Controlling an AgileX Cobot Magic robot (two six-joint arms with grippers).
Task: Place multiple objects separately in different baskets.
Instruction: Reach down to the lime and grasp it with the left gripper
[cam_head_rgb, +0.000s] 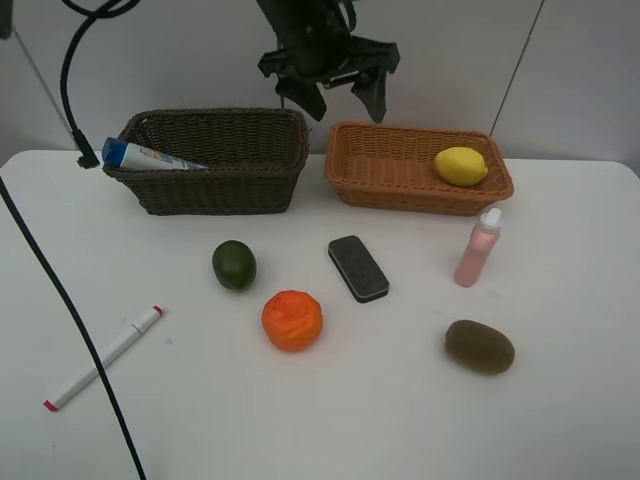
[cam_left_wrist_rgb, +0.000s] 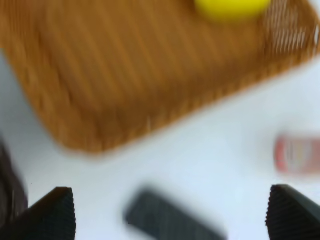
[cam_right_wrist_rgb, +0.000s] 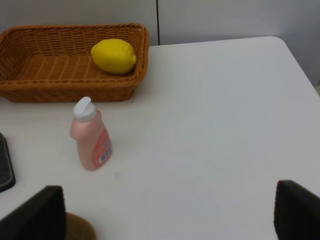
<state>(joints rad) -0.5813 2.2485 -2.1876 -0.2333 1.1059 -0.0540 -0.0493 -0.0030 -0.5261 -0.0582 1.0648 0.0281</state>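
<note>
My left gripper (cam_head_rgb: 345, 100) hangs open and empty above the gap between the two baskets. Its blurred wrist view shows the gripper (cam_left_wrist_rgb: 170, 200) over the tan basket (cam_left_wrist_rgb: 125, 75). The lemon (cam_head_rgb: 461, 165) lies in the tan basket (cam_head_rgb: 400, 192). The blue-capped white tube (cam_head_rgb: 150, 156) lies in the dark brown basket (cam_head_rgb: 210, 192). The lime (cam_head_rgb: 234, 265), orange (cam_head_rgb: 292, 320), black eraser (cam_head_rgb: 358, 267), pink bottle (cam_head_rgb: 478, 248), kiwi (cam_head_rgb: 479, 346) and marker (cam_head_rgb: 103, 357) are on the table. My right gripper (cam_right_wrist_rgb: 167, 215) is open and empty, high above the table, and is out of the exterior high view.
A black cable (cam_head_rgb: 70, 330) runs across the table's left side, close to the marker. The table's right edge (cam_right_wrist_rgb: 300, 60) shows in the right wrist view. A wall stands behind the baskets.
</note>
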